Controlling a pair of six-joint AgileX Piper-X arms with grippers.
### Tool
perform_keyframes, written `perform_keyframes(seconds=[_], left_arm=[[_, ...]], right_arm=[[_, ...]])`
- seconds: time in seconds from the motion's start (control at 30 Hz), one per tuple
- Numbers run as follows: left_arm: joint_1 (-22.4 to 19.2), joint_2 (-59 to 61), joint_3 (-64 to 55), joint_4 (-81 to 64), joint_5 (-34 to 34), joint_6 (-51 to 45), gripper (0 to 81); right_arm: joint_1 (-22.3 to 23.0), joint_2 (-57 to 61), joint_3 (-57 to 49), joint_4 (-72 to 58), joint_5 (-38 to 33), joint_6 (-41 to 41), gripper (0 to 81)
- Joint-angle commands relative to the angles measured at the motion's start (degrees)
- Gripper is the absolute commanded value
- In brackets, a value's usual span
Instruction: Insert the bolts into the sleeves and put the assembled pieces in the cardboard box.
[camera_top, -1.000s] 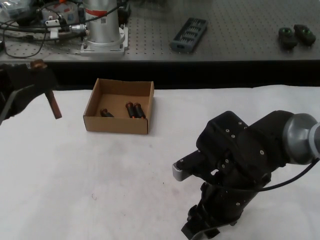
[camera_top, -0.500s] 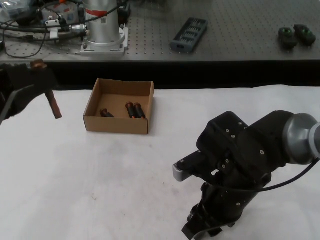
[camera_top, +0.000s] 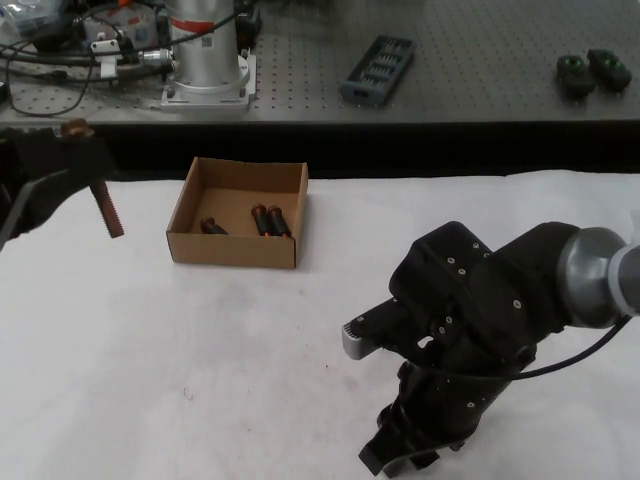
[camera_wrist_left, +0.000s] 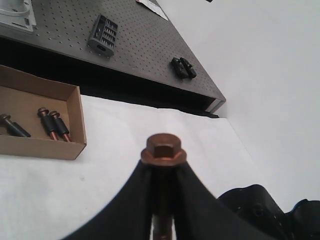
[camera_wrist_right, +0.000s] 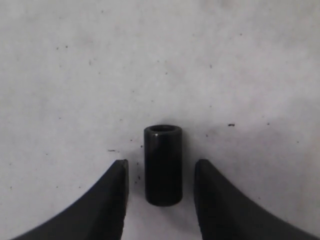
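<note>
My left gripper (camera_wrist_left: 163, 172) is shut on a copper bolt (camera_wrist_left: 163, 148), whose hex head sticks out above the fingers. In the high view that bolt (camera_top: 106, 208) hangs threaded end down, held above the cloth to the left of the cardboard box (camera_top: 232, 250). The box holds three assembled pieces (camera_top: 268, 220); they also lie in the box (camera_wrist_left: 45, 147) in the left wrist view. My right gripper (camera_wrist_right: 161, 164) is open, low over the white cloth. A black sleeve (camera_wrist_right: 163, 165) lies on its side between the fingers, which do not touch it. The right arm (camera_top: 480, 320) stands at the front right.
Behind the white cloth runs a perforated metal bench. On it stand a metal post base (camera_top: 205, 60), a blue-grey rack (camera_top: 378, 68), two black parts (camera_top: 593, 70) and cables (camera_top: 50, 50) at the far left. Bare cloth lies between box and right arm.
The right arm has shifted slightly to the left. The left gripper with the bolt has kept still.
</note>
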Motion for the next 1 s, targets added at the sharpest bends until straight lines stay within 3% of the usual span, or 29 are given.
perform_keyframes(seconds=[0.0,0.2,0.27,0.37,0.4,0.6,0.73,0.9,0.97], left_arm=[[0.3,-0.4,-0.3,-0.7,0.1,1.2,0.6],[0.3,-0.4,-0.3,-0.7,0.1,1.2,0.6],[0.3,-0.4,-0.3,-0.7,0.1,1.2,0.6],[0.3,-0.4,-0.3,-0.7,0.1,1.2,0.6],[0.3,-0.4,-0.3,-0.7,0.1,1.2,0.6],[0.3,0.6,-0.3,-1.0,-1.3,2.3,0.6],[0.3,5.8,-0.3,-9.3,-0.8,1.1,0.6],[0.9,17.8,-0.3,-32.3,-0.8,-12.4,0.6],[1.4,22.8,-0.7,-38.1,-1.2,-16.3,0.6]], right_arm=[[-0.3,2.0,0.3,-1.1,0.0,-0.4,33.1],[-0.3,2.0,0.3,-3.1,0.0,-0.4,30.9],[-0.3,2.0,0.3,-2.9,0.1,-0.4,23.7],[-0.3,2.0,0.3,-2.9,2.3,-0.4,4.9],[-0.3,2.0,0.3,-3.2,2.9,-0.4,2.7],[-0.3,1.8,0.0,-8.9,1.9,-0.4,4.6],[-0.7,0.6,-0.3,-16.5,-8.3,-0.4,4.6],[-3.3,0.0,-0.3,-32.3,-24.6,0.9,4.6],[-5.2,0.0,-0.3,-42.4,-30.0,5.0,4.6]])
